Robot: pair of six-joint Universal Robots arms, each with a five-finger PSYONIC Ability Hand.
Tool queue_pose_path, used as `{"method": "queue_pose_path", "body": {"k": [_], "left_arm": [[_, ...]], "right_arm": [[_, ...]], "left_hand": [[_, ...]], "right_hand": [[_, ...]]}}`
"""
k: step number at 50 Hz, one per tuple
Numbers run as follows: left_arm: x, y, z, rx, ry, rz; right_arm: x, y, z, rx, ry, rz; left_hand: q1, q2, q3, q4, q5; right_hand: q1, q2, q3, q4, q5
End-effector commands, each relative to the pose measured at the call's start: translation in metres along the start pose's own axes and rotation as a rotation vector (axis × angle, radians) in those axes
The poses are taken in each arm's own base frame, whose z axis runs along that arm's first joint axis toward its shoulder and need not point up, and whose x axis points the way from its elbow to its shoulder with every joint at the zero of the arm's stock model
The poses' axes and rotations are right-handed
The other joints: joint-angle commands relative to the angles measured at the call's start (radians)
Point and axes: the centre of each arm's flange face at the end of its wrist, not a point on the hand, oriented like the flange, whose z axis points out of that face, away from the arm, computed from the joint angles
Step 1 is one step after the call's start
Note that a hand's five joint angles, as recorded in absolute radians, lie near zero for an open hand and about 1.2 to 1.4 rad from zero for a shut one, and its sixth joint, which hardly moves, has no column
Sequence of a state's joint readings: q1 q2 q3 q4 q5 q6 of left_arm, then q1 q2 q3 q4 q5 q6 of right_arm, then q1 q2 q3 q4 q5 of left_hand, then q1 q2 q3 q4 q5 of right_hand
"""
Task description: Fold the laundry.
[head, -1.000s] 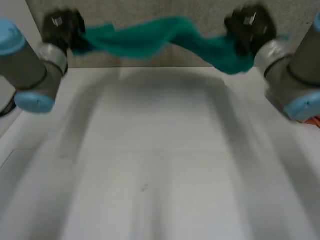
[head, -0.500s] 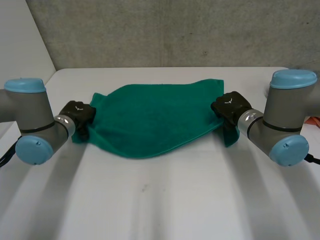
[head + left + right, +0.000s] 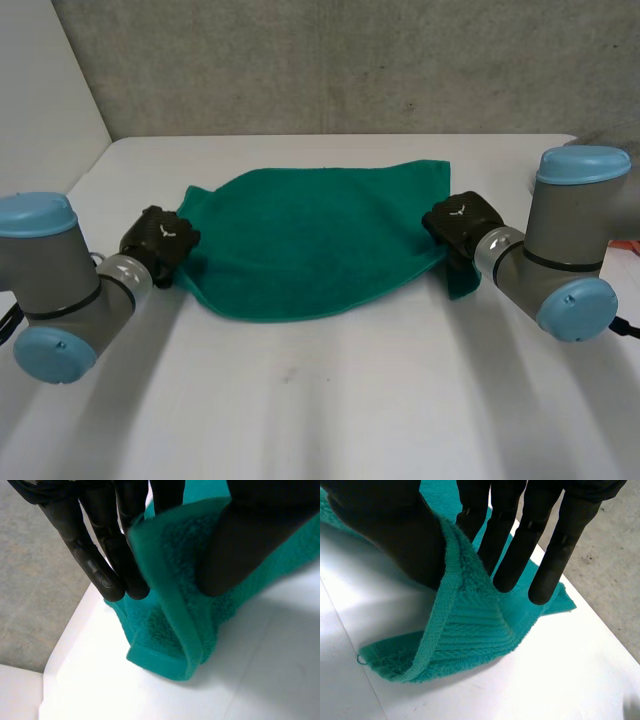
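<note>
The left hand [image 3: 160,240] is pinching the left edge of the green towel [image 3: 310,240]. In its wrist view the straight fingers [image 3: 100,555] are lying close together on one side of a raised fold of hem, and the thumb [image 3: 250,540] is pressing on the other side, so the cloth is being squeezed between them just above the table. The right hand [image 3: 460,225] is gripping the towel's right edge in the same manner: its fingers [image 3: 555,545] are reaching down straight and slightly spread behind the lifted hem while the thumb [image 3: 390,535] is bearing against the front, and a loose corner is drooping onto the table below them. Between the two hands the towel is lying spread across the far half of the white table [image 3: 330,400], mostly flat, with its near edge sagging in a curve toward the camera. A grey concrete wall [image 3: 350,60] is standing behind the table's far edge, and a paler wall panel [image 3: 50,90] is rising at the left. Both wrist views are showing the table's edge running near the fingertips, with the grey concrete wall beyond it. The near half of the table is lying bare between the two arms.
</note>
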State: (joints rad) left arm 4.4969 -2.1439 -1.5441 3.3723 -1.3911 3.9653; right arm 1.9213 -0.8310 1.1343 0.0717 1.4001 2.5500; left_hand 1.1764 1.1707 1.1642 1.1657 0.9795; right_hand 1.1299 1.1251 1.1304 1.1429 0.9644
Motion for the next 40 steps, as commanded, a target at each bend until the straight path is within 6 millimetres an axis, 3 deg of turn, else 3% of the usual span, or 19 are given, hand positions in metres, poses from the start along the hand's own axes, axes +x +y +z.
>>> {"method": "queue_pose_path", "body": {"k": [1,8,18,22,23,24,26,30,33,35,38,40], "left_arm": [[0.000,-0.010,-0.013,0.025,0.037,0.062],[-0.031,-0.046,-0.034,0.097,-0.049,-0.148],[-0.065,-0.060,-0.042,0.064,-0.104,-0.382],[-0.072,-0.061,-0.043,0.030,-0.108,-0.430],[-0.076,-0.060,-0.044,0.017,-0.112,-0.445],[-0.079,-0.060,-0.045,0.014,-0.117,-0.451],[-0.081,-0.060,-0.046,0.002,-0.118,-0.465],[-0.085,-0.056,-0.052,-0.038,-0.107,-0.499],[-0.090,-0.055,-0.064,-0.077,-0.092,-0.519],[-0.092,-0.059,-0.077,-0.099,-0.063,-0.529],[-0.093,-0.064,-0.091,-0.125,-0.020,-0.531],[-0.096,-0.066,-0.105,-0.153,0.025,-0.524]], "right_arm": [[0.011,0.005,0.002,-0.031,0.073,0.095],[0.035,0.021,0.011,-0.067,0.174,0.338],[0.040,0.034,0.016,-0.128,0.178,0.430],[0.044,0.035,0.014,-0.135,0.178,0.442],[0.048,0.036,0.014,-0.136,0.182,0.448],[0.051,0.036,0.013,-0.134,0.184,0.451],[0.058,0.036,0.011,-0.136,0.190,0.455],[0.071,0.029,-0.008,-0.171,0.142,0.445],[0.086,0.002,-0.036,-0.130,0.080,0.312],[0.095,-0.021,-0.062,-0.100,0.044,0.133],[0.098,-0.039,-0.092,-0.114,0.022,-0.080],[0.101,-0.055,-0.123,-0.153,0.018,-0.292]], "left_hand": [[0.220,0.226,0.232,0.231,0.242],[0.220,0.226,0.232,0.231,0.242],[0.220,0.226,0.232,0.231,0.242],[0.220,0.226,0.232,0.231,0.242],[0.220,0.226,0.232,0.231,0.242],[0.220,0.226,0.232,0.231,0.242],[0.220,0.226,0.232,0.231,0.242],[0.220,0.226,0.232,0.231,0.242],[0.220,0.226,0.232,0.231,0.242],[0.220,0.226,0.232,0.231,0.242],[0.220,0.226,0.232,0.231,0.242],[0.220,0.226,0.232,0.231,0.242]], "right_hand": [[-0.325,-0.320,-0.326,-0.338,-0.334],[-0.553,-0.548,-0.553,-0.566,-0.562],[-0.521,-0.516,-0.521,-0.534,-0.530],[-0.202,-0.197,-0.202,-0.215,-0.211],[0.145,0.150,0.145,0.132,0.136],[0.265,0.270,0.265,0.252,0.256],[0.266,0.271,0.266,0.253,0.257],[0.266,0.271,0.266,0.253,0.257],[0.266,0.271,0.266,0.253,0.257],[0.266,0.271,0.266,0.253,0.257],[0.266,0.271,0.266,0.253,0.257],[0.266,0.271,0.266,0.253,0.257]]}}
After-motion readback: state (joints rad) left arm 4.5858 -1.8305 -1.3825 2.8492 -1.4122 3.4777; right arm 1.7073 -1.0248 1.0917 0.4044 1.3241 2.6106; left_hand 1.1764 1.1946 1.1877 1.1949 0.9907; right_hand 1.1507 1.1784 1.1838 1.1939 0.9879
